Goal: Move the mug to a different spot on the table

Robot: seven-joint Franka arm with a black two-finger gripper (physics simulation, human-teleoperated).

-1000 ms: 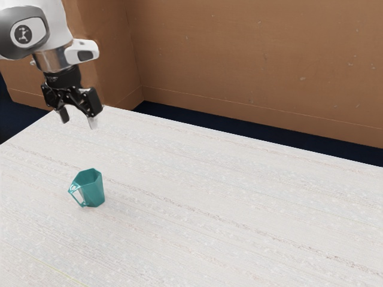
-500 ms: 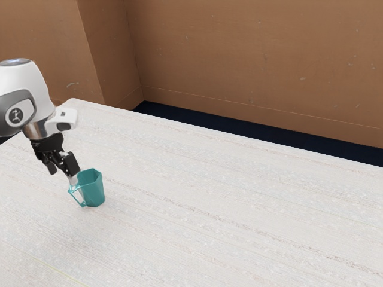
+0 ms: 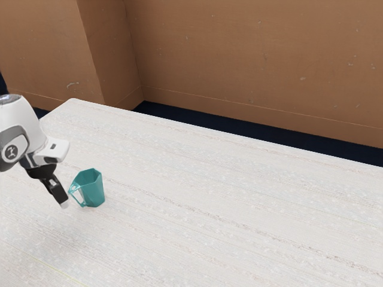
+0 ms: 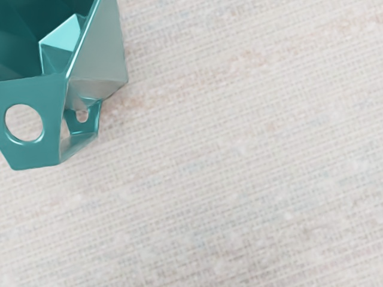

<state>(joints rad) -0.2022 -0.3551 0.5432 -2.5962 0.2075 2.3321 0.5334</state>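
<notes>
A teal faceted mug [image 3: 90, 187] stands upright on the white table [image 3: 239, 197], near the exterior view's left, with its handle [image 3: 74, 191] turned toward the arm. My gripper [image 3: 61, 201] hangs low over the table just beside that handle, on the exterior view's left of the mug, open and holding nothing. Its tips are close to the tabletop and apart from the mug. In the wrist view the mug [image 4: 60, 66] and its pierced handle [image 4: 36, 128] sit off to one side of my hand, with bare table [image 4: 239, 179] under it.
Brown walls [image 3: 251, 54] run behind the table, with a dark floor strip [image 3: 269, 134] between them. The table's far edge runs from the upper left down toward the exterior view's right.
My arm has come down and toward the exterior view's left, from high above the table to just beside the mug's handle. The mug has not moved.
</notes>
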